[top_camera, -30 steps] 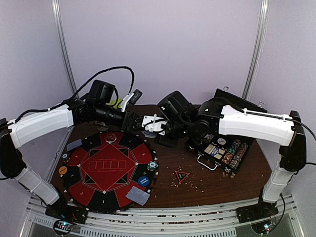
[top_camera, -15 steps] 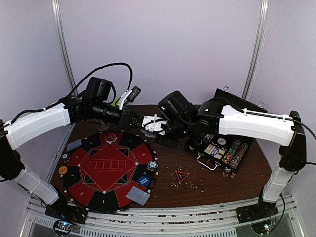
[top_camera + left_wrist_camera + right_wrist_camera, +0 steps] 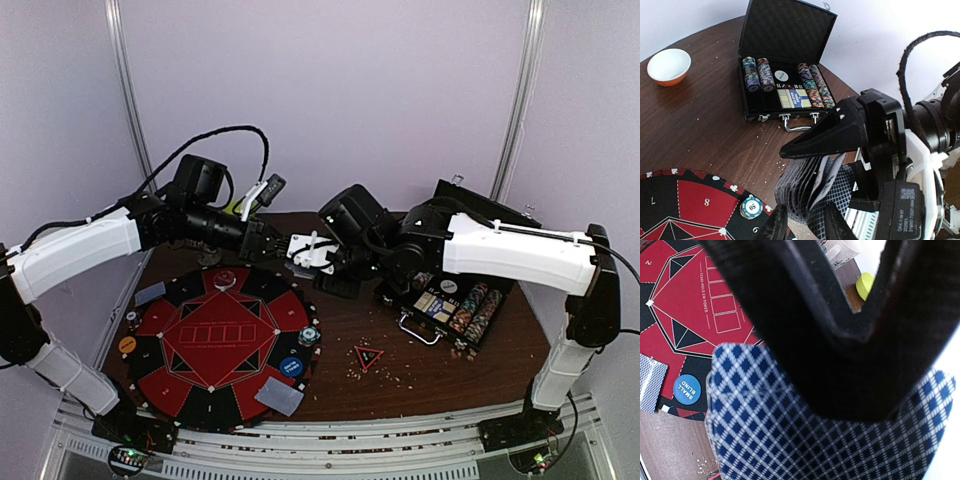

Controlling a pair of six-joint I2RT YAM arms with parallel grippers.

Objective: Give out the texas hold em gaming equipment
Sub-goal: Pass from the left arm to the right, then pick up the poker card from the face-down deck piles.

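1. You are mid-deal. The right jaws are clamped on a loose fan of playing cards point(image 3: 800, 192), held in the air over the tabletop's 12 o'clock side, just past the far rim of the poker mat point(image 3: 215, 340).
2. The left jaws straddle the fan's lower edge, narrowed around it. Whether they actually pinch a card cannot be told from these views.
3. The next move, as I judge it, calls for one card only. The fan is slack, so several may slide out together; draw along the card's face, not across it.
4. Then carry it to a seat not yet served. Dealt cards lie at the mat's 5 o'clock point(image 3: 280, 397) and 10 o'clock point(image 3: 150, 293), with the small blind button point(image 3: 687, 386) at 4 o'clock.
5. The chip case point(image 3: 785, 30) stands at the tabletop's 3 o'clock with its lid up. Rows of striped chips point(image 3: 752, 72) fill both ends, with a white disc and a blue-and-yellow pack between them.
6. From the left wrist, the bowl point(image 3: 669, 66) sits at the case's 9 o'clock, well apart from it, and shows its white inside and orange outside.
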